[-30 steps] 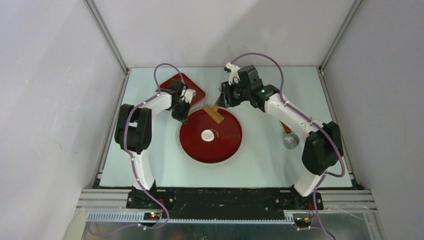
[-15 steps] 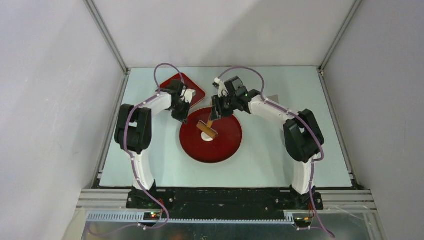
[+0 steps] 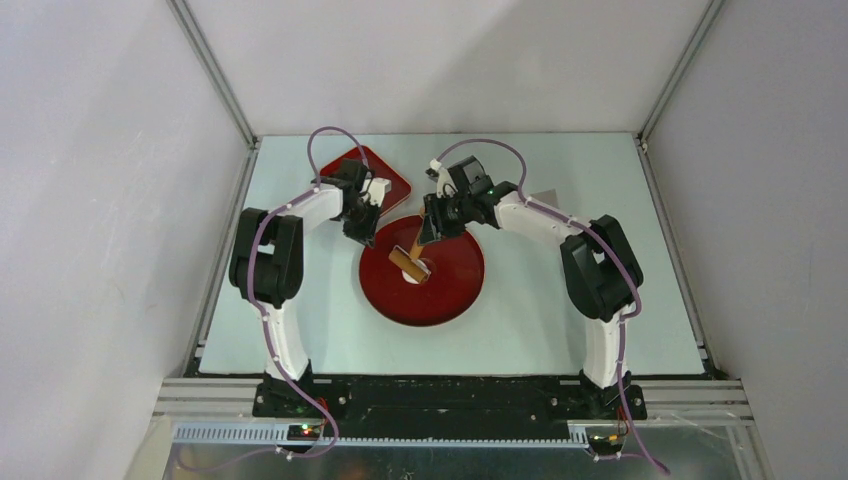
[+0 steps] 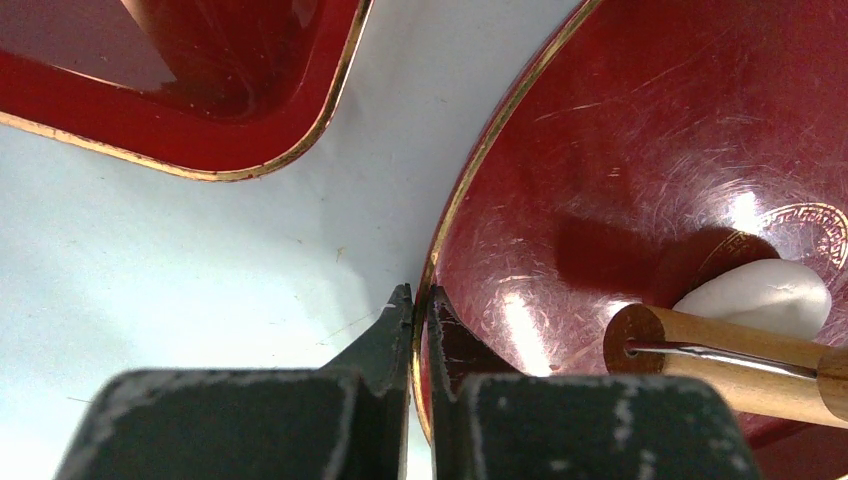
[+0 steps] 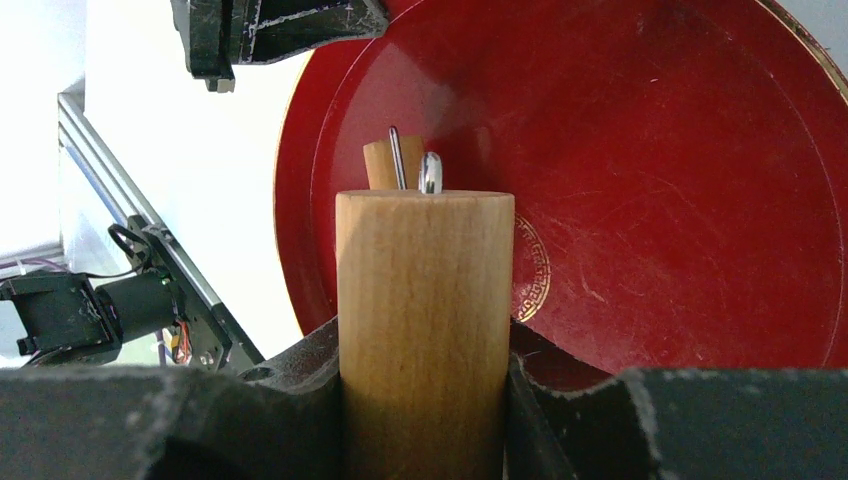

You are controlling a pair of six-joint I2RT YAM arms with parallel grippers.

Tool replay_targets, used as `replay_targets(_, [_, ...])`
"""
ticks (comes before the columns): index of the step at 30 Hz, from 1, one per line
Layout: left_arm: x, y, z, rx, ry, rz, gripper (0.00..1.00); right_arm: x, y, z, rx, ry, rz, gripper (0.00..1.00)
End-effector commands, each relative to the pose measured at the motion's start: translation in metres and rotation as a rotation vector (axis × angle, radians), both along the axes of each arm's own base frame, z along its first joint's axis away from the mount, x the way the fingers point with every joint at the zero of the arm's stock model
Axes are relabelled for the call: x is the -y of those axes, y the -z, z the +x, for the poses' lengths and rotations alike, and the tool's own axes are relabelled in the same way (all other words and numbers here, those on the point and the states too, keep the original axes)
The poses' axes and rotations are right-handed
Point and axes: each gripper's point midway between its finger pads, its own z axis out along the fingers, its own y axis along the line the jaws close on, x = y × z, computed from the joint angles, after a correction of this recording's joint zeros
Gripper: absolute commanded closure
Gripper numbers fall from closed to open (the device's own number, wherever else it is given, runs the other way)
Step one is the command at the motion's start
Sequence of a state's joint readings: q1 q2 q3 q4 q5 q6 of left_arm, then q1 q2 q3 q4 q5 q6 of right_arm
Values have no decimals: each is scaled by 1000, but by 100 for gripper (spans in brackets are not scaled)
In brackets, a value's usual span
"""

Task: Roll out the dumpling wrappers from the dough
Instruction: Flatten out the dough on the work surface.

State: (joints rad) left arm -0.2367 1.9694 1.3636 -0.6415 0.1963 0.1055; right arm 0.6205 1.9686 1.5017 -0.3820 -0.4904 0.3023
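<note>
The left gripper (image 4: pixel 415 300) is pinched shut on the gold rim of the round red plate (image 4: pixel 620 150), one finger outside the edge and one inside; seen from above, that grip sits at the plate's 10 o'clock. The right gripper (image 5: pixel 425 350) is clamped around the wooden handle of the roller (image 5: pixel 425 300), its jaws pressed against both sides of the wood; it hangs over the plate's 12 o'clock edge, and the roller slants down from there toward the middle. The roller's barrel lies on the dough (image 4: pixel 765 295), a small white lump, thick rather than flat, near the plate's centre by the gold emblem; its white edge peeks out at the barrel's 6 o'clock side. From 1 round to 8 o'clock the plate's floor is bare red. A square red tray (image 3: pixel 385 172) lies at 11 o'clock of the plate; its rounded corner comes near the plate's rim without touching, a narrow strip of pale table (image 3: pixel 560 300) between them. At 6 o'clock of the plate the table runs bare to its front edge; the widest room lies toward 3 o'clock.
</note>
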Motion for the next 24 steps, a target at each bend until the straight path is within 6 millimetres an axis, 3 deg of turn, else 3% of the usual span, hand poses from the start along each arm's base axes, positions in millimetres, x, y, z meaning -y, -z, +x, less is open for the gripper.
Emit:
replay_targets(1, [-5,7,0,-16,-7,16,100,14,32,0,-11,22,-86,100])
replay_targets(24, [-5,7,-1,-18,-7,13,100,12,52,-17,10,-3,-129,100])
